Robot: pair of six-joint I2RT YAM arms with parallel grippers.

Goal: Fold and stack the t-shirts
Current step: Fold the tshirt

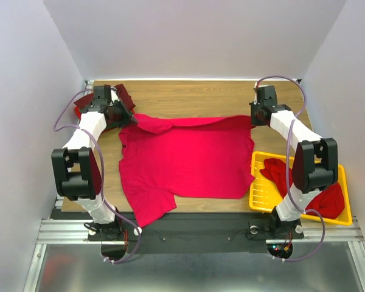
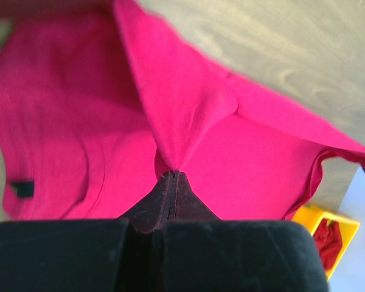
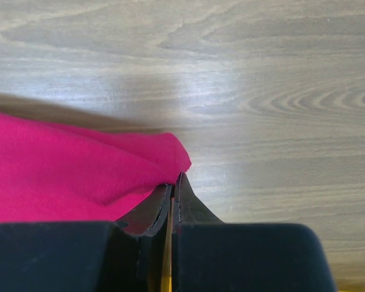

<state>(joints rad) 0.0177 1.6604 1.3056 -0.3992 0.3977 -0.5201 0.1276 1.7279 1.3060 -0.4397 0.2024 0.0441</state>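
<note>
— Where's the shirt?
— The red shirt (image 1: pixel 188 158) lies spread over the middle of the bench (image 1: pixel 194 97).
— And the arms?
— The left gripper (image 2: pixel 172 177) is pinched tight on its far left corner. The right gripper (image 3: pixel 173 181) is clamped on its far right corner.
— Anything else?
— Other red shirts (image 1: pixel 278 173) in the yellow tray (image 1: pixel 258 190), near right.

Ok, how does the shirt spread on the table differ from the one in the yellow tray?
The spread shirt lies mostly flat on the table; the tray shirt sits crumpled in the yellow tray. The left gripper and right gripper pinch the spread shirt's far edge; no gripper holds the tray shirt. The spread shirt looks brighter, the tray shirt darker red. Both are red cloth.
</note>
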